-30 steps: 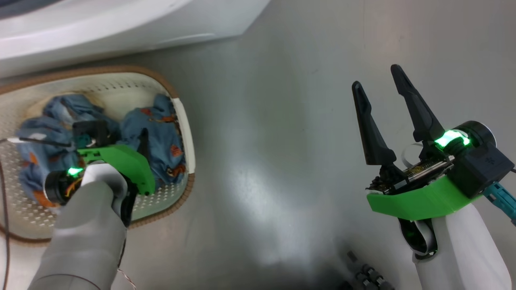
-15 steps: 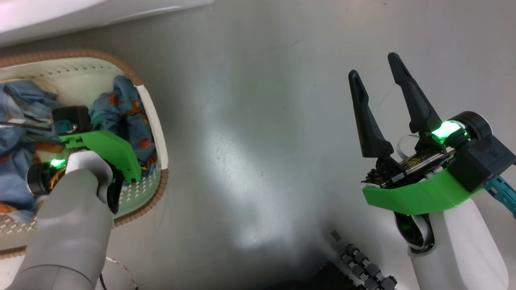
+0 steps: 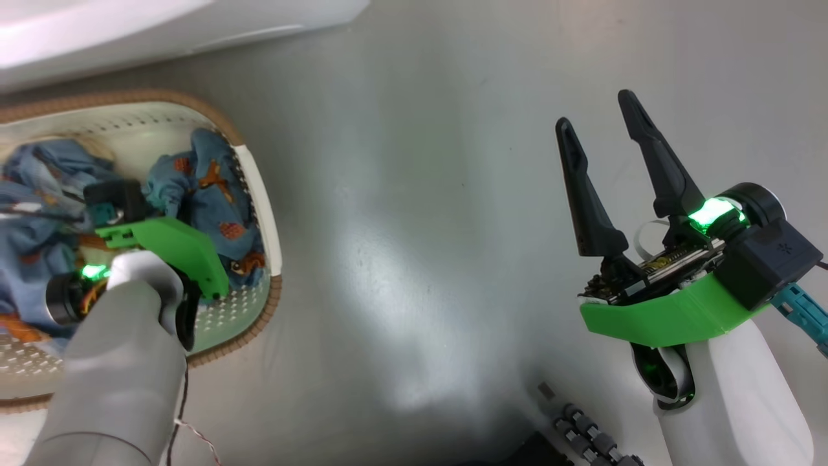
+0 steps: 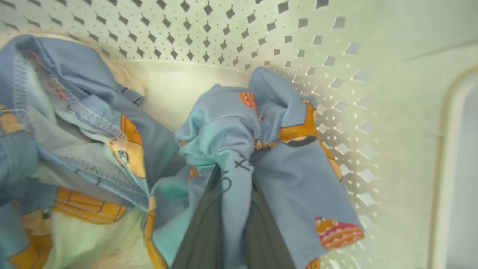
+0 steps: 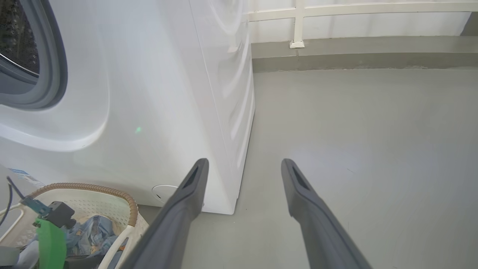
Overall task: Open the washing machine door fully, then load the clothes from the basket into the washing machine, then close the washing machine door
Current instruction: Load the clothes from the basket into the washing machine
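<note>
The cream perforated basket [image 3: 266, 213] with its brown rim stands on the floor just in front of the white washing machine [image 3: 162, 26]. Light blue clothes [image 3: 213, 194] with orange prints fill it. My left arm reaches down into the basket. In the left wrist view my left gripper [image 4: 234, 179] is shut on a bunched fold of the clothes [image 4: 231, 127] near the basket wall [image 4: 224, 37]. My right gripper [image 3: 595, 110] hangs open and empty over bare floor at the right. The washing machine door is out of view.
In the right wrist view the washing machine [image 5: 149, 93] shows its grey gasket [image 5: 52, 74] and open drum mouth, with the basket [image 5: 112, 190] at its foot. A low kerb and pale railing [image 5: 298, 22] bound the grey floor behind. A dark part of my base [image 3: 582, 433] lies low in the head view.
My left gripper has closed on a fold of the clothes in the basket. The head view has shifted a little. The right arm has stayed put, still open.
</note>
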`<state>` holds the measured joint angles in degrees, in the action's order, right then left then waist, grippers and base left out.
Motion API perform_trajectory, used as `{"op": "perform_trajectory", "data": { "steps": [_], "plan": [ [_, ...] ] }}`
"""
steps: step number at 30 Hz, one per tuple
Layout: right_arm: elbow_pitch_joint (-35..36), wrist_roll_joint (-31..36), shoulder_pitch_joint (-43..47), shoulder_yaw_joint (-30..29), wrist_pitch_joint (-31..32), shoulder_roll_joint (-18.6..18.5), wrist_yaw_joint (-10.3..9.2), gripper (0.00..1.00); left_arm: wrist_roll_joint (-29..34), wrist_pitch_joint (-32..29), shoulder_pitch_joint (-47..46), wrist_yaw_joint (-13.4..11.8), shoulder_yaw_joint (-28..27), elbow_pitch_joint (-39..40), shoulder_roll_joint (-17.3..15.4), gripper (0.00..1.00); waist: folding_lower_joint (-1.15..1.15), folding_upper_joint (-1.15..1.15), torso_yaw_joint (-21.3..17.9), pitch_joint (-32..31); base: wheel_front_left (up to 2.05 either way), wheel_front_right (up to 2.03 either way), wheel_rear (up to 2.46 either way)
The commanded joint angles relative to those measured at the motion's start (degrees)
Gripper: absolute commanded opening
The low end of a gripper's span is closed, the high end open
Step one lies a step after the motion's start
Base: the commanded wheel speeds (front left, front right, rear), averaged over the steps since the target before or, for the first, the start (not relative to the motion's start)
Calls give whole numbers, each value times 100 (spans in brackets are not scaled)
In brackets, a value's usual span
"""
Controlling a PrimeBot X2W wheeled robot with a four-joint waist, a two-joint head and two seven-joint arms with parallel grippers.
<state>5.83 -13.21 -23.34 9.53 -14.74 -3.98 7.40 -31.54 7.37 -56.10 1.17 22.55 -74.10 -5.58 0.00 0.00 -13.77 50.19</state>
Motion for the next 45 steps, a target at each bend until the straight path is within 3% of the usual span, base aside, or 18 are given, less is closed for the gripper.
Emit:
{"op": "perform_trajectory", "data": {
  "steps": [1, 17, 28, 45],
  "plan": [
    [100, 48, 243, 97, -26, -18, 9, 100, -24, 85, 286, -55, -73, 18, -121, 0, 0, 0, 81, -121, 0, 0, 0],
    [-25, 216, 644, -140, -26, -232, 9, 100, -18, 754, 890, -210, -44, 285, 95, 0, 0, 0, 686, -1123, 0, 0, 0],
    [-199, 304, 1017, -261, -26, -301, 9, 100, 466, 762, 1990, -490, -488, 2049, -25, 0, 0, 0, 982, -2036, 0, 0, 0],
    [-581, 464, 1743, -387, -26, -228, 9, 100, 1303, 763, 3677, -653, -1090, 4427, -159, 0, 0, 0, 1279, -3604, 0, 0, 0]
  ]
}}
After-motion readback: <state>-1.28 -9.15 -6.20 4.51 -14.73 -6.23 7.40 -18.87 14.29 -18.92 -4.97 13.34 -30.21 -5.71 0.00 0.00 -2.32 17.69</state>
